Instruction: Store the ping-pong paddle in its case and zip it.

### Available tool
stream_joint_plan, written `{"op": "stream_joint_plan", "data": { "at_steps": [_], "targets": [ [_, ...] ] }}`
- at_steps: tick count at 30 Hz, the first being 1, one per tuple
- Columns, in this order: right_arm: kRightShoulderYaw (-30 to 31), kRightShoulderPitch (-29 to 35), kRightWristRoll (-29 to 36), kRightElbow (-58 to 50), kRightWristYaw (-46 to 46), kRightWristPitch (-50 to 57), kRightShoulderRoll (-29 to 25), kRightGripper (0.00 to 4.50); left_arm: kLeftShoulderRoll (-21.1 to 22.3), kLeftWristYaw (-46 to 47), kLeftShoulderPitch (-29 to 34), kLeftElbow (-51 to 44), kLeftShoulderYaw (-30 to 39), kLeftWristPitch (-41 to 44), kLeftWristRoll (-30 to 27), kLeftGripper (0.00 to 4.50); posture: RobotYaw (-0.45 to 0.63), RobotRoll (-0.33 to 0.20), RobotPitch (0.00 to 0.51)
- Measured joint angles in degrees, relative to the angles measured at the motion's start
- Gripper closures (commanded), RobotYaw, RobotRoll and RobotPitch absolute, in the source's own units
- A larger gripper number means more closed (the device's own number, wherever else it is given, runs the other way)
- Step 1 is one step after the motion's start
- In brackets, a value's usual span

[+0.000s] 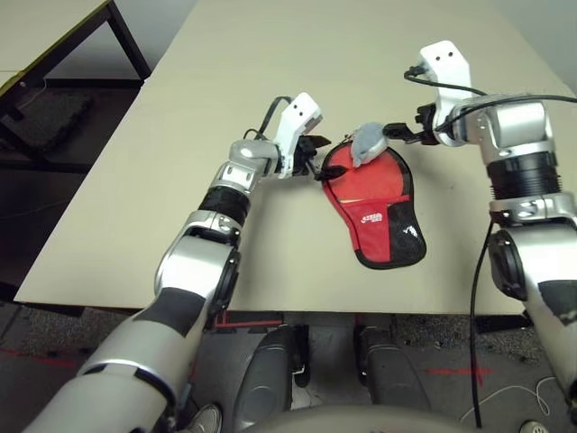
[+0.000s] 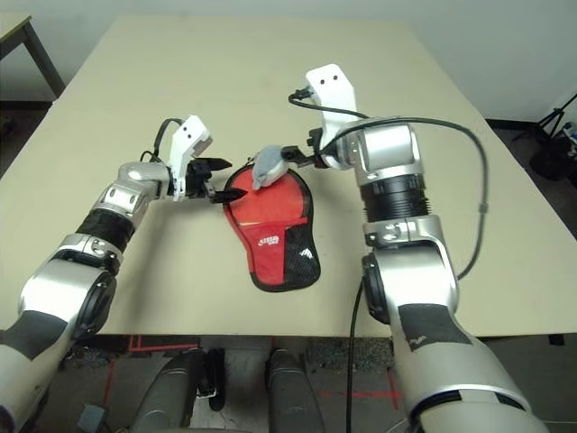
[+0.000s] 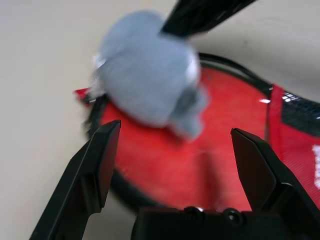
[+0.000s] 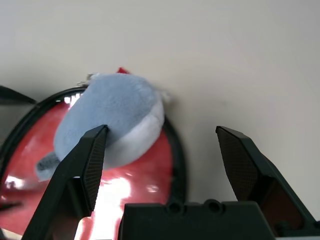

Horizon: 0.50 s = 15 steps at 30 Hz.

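The case (image 1: 379,212) is red cloth with a black mesh patch and a glossy clear plastic panel. A fluffy grey plush (image 4: 112,122) lies on it. The worktop (image 1: 270,90) is smooth, matt beige. Both tools' fingers (image 3: 97,165) are matt black plastic.

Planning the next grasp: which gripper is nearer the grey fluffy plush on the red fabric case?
Right. The right gripper, open, sits just beside the grey plush; the left gripper, open, is by the red case edge, farther off.
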Motion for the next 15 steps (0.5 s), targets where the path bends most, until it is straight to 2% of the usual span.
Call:
{"op": "stream_joint_plan", "data": {
  "at_steps": [8, 15],
  "targets": [
    [-2.19, -4.58, 0.07, 11.08, -3.54, -7.46, 3.9, 0.0, -1.06, 2.03, 0.31, 4.8, -4.23, -0.38, 3.23, 0.02, -0.09, 0.0, 0.133],
    [-4.68, -8.13, 0.76, 15.07, -6.0, -12.03, 4.51, 0.0, -1.41, 3.9, 0.28, 7.12, -4.79, -2.5, 4.71, 0.02, -0.09, 0.0, 0.132]
  ]
}}
